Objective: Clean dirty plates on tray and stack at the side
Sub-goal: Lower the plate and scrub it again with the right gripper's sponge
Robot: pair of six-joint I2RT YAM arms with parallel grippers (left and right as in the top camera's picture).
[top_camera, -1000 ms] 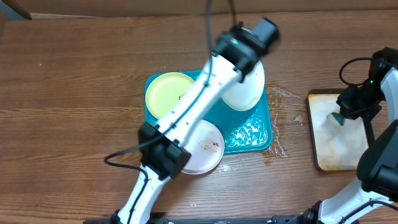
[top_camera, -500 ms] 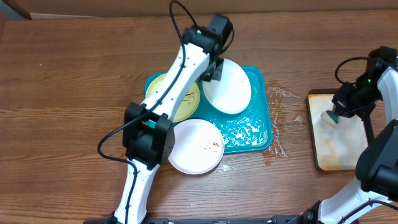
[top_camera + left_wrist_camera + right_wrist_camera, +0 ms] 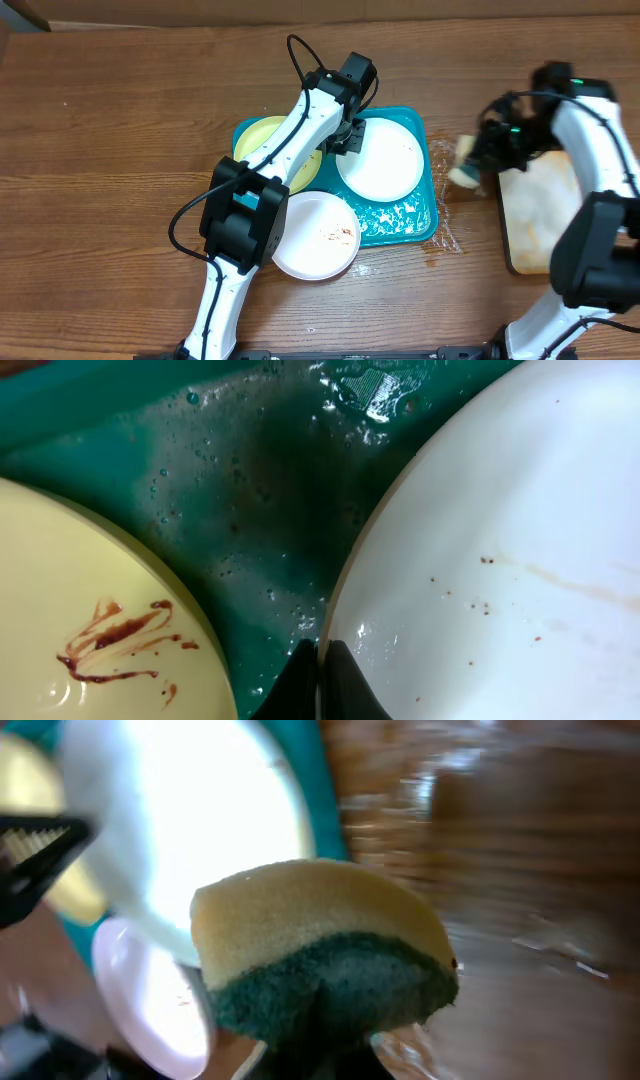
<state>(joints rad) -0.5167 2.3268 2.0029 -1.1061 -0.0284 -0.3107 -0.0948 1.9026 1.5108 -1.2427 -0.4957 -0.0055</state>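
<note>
A: Status?
B: Scrub step, by my read. Left gripper (image 3: 349, 137) is pinched fully closed on the rim of the white plate (image 3: 382, 162), at the plate's 9 o'clock edge. That plate sits at 1 o'clock on the tray (image 3: 405, 222).
A: Right side?
B: Right gripper (image 3: 478, 165) is clamped on the sponge (image 3: 320, 945), green scour side toward the fingers. It's over the table just off the tray's 3 o'clock rim, clear of the plate.
A: Other plates?
B: Yellow-green plate (image 3: 268, 145) is at 10 o'clock on the tray, with a brown smear (image 3: 120, 635). Second white plate (image 3: 318, 235) is at 7 o'clock, overhanging the rim onto the table, also marked brown. Nothing stacked at the side yet.
A: Next?
B: My call: sponge goes toward 9 o'clock onto the held plate and wipes the faint streak (image 3: 575, 588) and specks. Left only needs to keep the rim steady.
A: Blind spots?
B: Right wrist view is blurred, and finger contact is hidden under the sponge. Left arm covers part of the yellow-green plate overhead. Left wrist view crops both plates. Can't tell if the held rim is lifted off the tray. Smaller tray (image 3: 540, 225) at far 3 o'clock is partly behind the right arm.
</note>
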